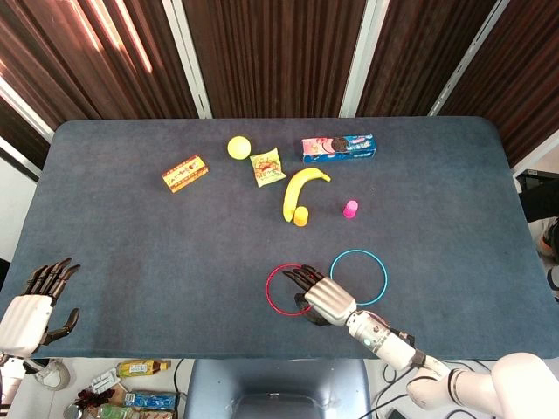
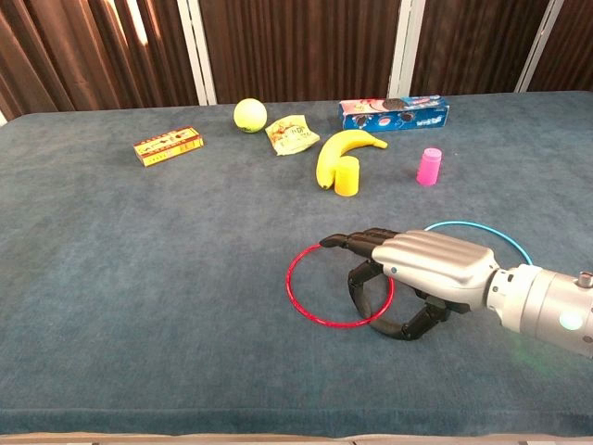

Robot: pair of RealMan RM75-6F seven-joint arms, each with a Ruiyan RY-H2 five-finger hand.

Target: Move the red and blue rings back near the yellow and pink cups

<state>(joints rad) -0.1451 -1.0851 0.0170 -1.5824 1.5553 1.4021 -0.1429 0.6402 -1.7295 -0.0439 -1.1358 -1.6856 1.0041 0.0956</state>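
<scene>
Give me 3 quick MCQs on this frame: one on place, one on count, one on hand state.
1. Where is the right hand?
A. over the red ring
B. on the cookie box
C. beside the tennis ball

2. How many rings lie on the table?
A. one
B. two
C. four

3. What does the left hand hold?
A. the banana
B. the pink cup
C. nothing

Answers: 1 A, the right hand has its fingers curled down over the red ring. 2 B, only the red ring and the blue ring show. 3 C, the left hand is held over the table's near left corner, fingers apart.
</scene>
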